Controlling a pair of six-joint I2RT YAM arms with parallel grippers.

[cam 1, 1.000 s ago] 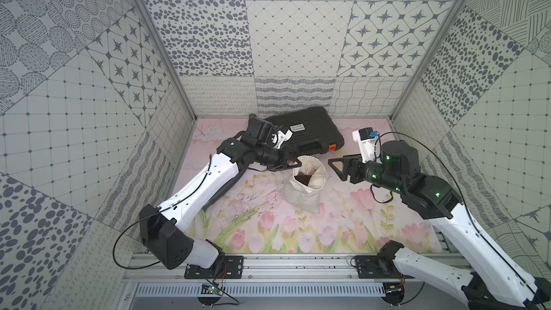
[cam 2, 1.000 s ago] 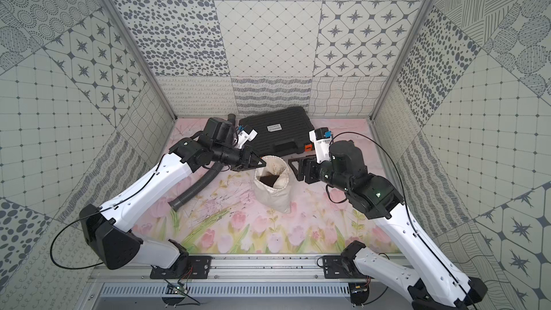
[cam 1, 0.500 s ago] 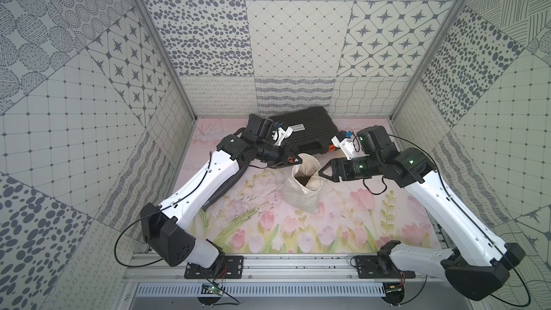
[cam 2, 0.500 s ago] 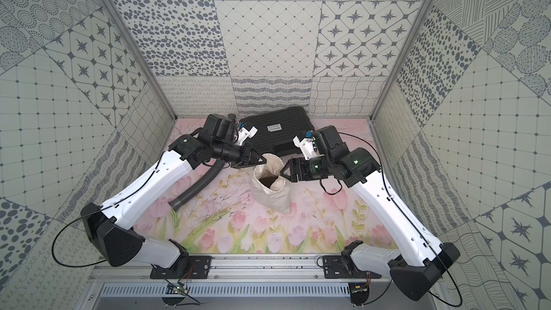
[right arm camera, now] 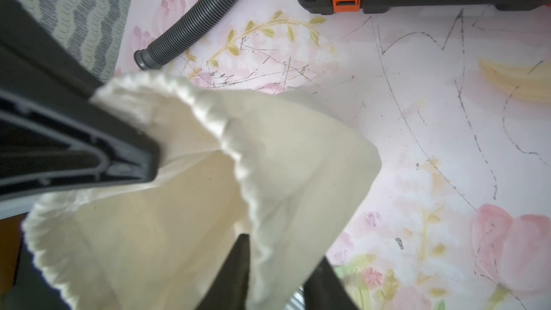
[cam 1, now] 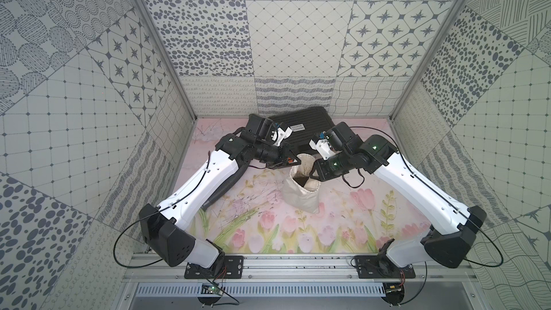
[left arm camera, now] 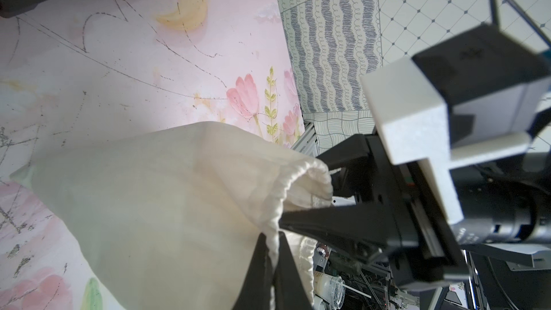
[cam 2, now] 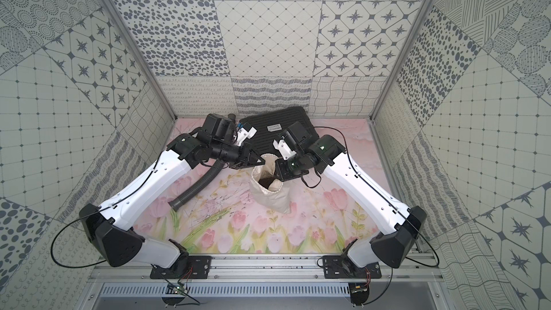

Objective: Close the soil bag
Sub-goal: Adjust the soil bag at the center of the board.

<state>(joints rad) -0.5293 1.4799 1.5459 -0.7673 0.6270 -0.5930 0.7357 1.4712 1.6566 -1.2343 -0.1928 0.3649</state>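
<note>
Floral mat bears the upright soil bag, mouth upward, left jaws clenched on its rim, right jaws still closing on it.

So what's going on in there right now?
Both arms are at the soil bag, which stands on the floral mat in front of the black case. The left gripper is shut on the bag's rim on one side, the right gripper still closing on the rim opposite. The mouth is still open, dark soil showing inside. A corrugated hose lies nearby.
</note>
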